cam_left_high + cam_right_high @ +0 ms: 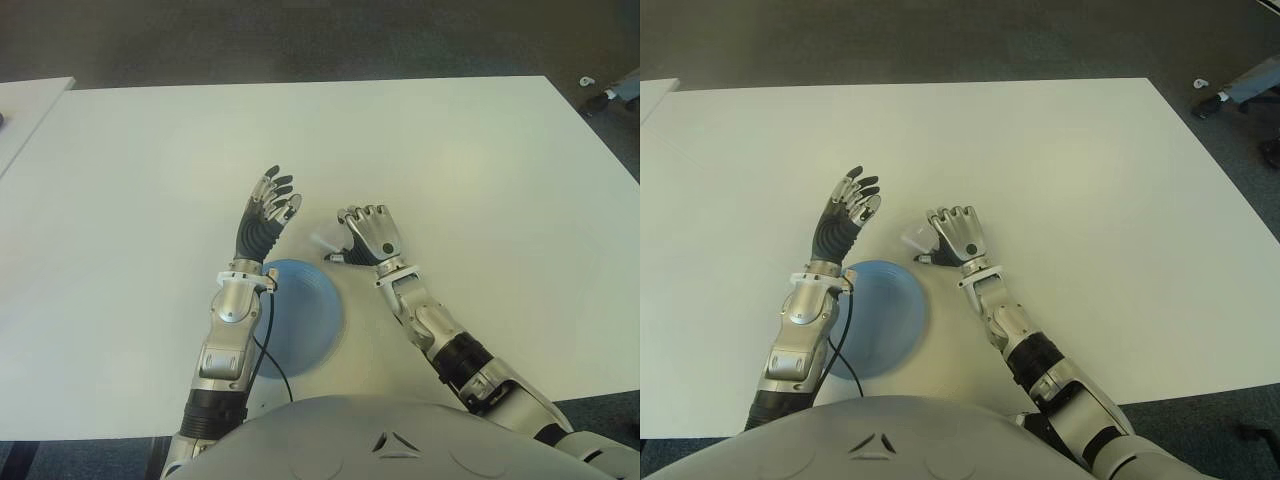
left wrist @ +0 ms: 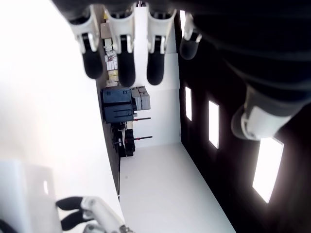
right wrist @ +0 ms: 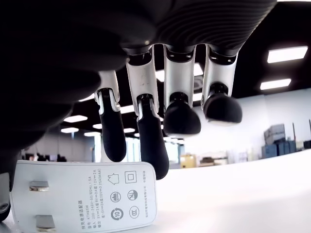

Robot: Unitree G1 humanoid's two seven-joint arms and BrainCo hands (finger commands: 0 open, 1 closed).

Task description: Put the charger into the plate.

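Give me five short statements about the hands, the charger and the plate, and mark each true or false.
1. The charger already lies in the blue plate. False: it sits on the white table, beside the plate and beyond its rim.
2. The right hand is at the charger, its fingers curled down over it. True.
3. The left hand holds the charger. False: its fingers are spread and hold nothing.
4. The plate lies between the robot's two forearms, close to its body. True.
5. The charger's metal prongs show in the right wrist view. True.
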